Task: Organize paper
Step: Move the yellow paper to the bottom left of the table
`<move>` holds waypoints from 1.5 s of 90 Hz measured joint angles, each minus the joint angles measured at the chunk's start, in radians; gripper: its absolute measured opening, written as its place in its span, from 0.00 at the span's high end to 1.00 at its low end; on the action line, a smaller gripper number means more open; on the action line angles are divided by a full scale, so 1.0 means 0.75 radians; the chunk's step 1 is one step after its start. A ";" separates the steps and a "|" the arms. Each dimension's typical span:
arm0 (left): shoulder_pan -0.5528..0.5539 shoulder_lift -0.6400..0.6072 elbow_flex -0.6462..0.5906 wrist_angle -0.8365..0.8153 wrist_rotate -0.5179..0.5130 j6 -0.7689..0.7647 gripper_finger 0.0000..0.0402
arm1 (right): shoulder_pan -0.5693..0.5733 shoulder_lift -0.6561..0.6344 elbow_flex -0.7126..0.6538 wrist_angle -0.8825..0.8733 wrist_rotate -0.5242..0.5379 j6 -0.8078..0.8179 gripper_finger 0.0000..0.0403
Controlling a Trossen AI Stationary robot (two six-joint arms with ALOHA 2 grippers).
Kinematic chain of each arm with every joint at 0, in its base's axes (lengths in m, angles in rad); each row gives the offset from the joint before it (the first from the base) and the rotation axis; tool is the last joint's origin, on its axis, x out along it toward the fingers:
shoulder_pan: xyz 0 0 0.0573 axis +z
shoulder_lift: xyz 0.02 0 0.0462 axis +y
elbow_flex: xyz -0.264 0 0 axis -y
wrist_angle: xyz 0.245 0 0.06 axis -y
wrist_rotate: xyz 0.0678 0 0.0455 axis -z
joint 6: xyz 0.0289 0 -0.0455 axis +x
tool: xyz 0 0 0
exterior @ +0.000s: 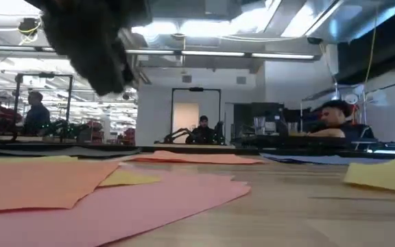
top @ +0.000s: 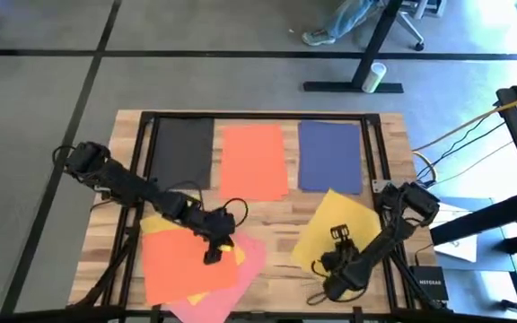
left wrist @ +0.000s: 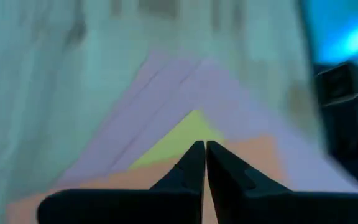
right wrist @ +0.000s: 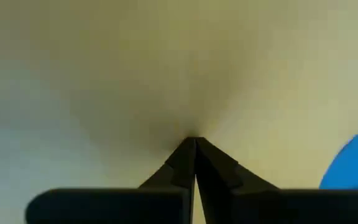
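Three sheets of paper lie flat in a row at the far side: black [top: 182, 152], orange-red [top: 252, 160] and navy [top: 330, 157]. At the near left, a second orange sheet [top: 185, 260] lies over a yellow sheet [left wrist: 188, 134] and a pink sheet [top: 240, 283] in a skewed pile. My left gripper [left wrist: 199, 148] is shut and hangs above that pile, over the orange sheet's right edge; the low view shows it clear of the paper. Another yellow sheet [top: 326, 224] lies askew at the near right, with my right gripper [right wrist: 195, 140] shut on top of it. My right gripper sets its shut fingertips [right wrist: 188, 152] down on the yellow sheet's upper face [right wrist: 194, 127], away from its edges. Their shadow meets the tips there. The fingers slant down from the table's near right. The sheet lies on the table.
Bare wood [top: 276, 224] lies between the two near groups of paper. A black frame runs along the table's edges [top: 146, 121]. Cables and a small black box [top: 429, 283] sit off the near right corner. People sit in the room beyond the table [exterior: 203, 130].
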 joint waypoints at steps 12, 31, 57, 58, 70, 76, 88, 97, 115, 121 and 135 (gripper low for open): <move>-0.083 0.000 0.000 0.102 -0.142 -0.086 1.00 | 0.079 0.029 0.063 0.001 0.071 -0.056 1.00; -0.177 0.000 0.001 0.121 -0.294 -0.209 1.00 | 0.183 0.049 0.134 -0.358 0.139 -0.054 1.00; -0.280 0.000 0.001 0.122 -0.486 -0.347 1.00 | 0.163 0.044 0.325 -0.352 0.327 0.687 1.00; -0.283 0.000 0.001 0.122 -0.494 -0.351 1.00 | 0.152 0.044 0.328 -0.347 0.330 0.765 1.00; -0.303 0.000 0.001 0.126 -0.560 -0.376 1.00 | 0.033 0.043 0.350 -0.215 0.255 1.337 1.00; -0.304 0.001 0.001 0.148 -0.564 -0.364 1.00 | 0.013 0.043 0.351 -0.095 0.281 1.329 1.00; -0.306 0.001 0.002 0.149 -0.566 -0.349 1.00 | -0.056 0.042 0.295 0.147 0.254 1.136 1.00; -0.317 0.001 0.002 0.145 -0.567 -0.325 1.00 | -0.096 0.057 0.258 0.238 0.197 1.017 1.00; -0.322 0.001 0.002 0.139 -0.565 -0.283 1.00 | -0.095 0.096 0.255 0.251 0.162 0.653 1.00; -0.322 0.001 0.002 0.139 -0.566 -0.257 1.00 | -0.071 0.110 0.259 0.249 0.152 0.410 1.00; -0.313 0.001 0.002 0.137 -0.565 -0.248 1.00 | -0.027 0.127 0.259 0.199 0.172 -0.005 1.00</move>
